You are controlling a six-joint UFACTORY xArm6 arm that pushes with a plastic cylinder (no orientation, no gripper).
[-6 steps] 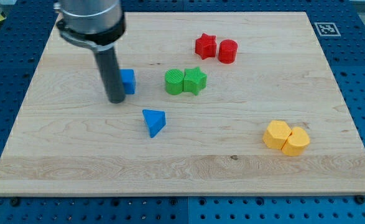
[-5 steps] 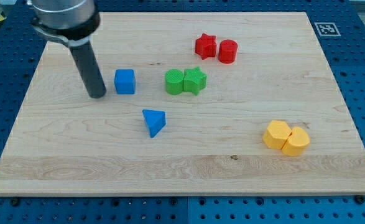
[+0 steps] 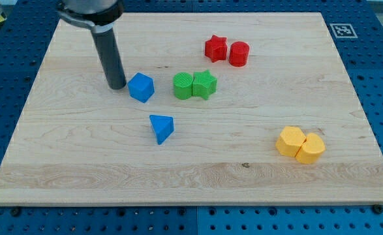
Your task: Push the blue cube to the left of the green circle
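The blue cube [image 3: 141,87] lies on the wooden board [image 3: 80,156], turned at an angle, a short way to the left of the green circle [image 3: 183,86]. A gap of bare board separates the two. My tip [image 3: 117,85] stands just to the left of the blue cube, close to its upper left side or touching it. A green star [image 3: 204,84] sits against the green circle's right side.
A blue triangle [image 3: 161,127] lies below the blue cube. A red star [image 3: 215,49] and a red cylinder [image 3: 239,53] sit at the view's top. Two yellow blocks [image 3: 299,144] sit together at the lower right.
My tip moved right and up to the blue cube's upper left. The cube shifted slightly right and down and rotated.
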